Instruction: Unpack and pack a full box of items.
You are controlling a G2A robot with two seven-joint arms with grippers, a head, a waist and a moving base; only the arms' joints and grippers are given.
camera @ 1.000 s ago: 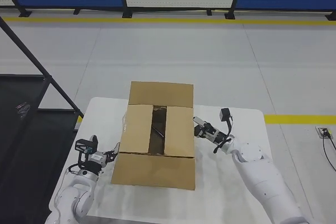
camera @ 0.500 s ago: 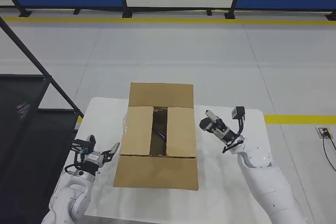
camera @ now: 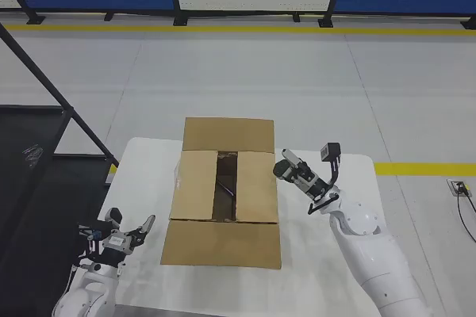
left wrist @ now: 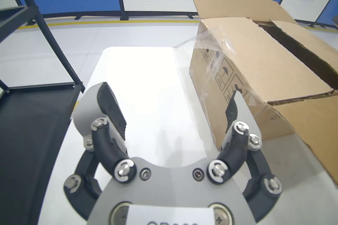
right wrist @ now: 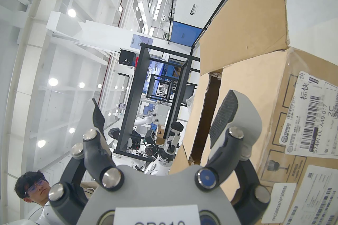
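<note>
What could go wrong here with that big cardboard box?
The right gripper sits open at the right flap of the box; a push instead of a lift could slide it across the table. The loose clear tape on its side might snag the open left gripper if it comes close.

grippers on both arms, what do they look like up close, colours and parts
Both the left gripper and right gripper look alike: silver-grey metal base plate with round screws, black curved links, pale grey jaws lined with black ribbed pads, and a white label strip. The arms have smooth white shells.
</note>
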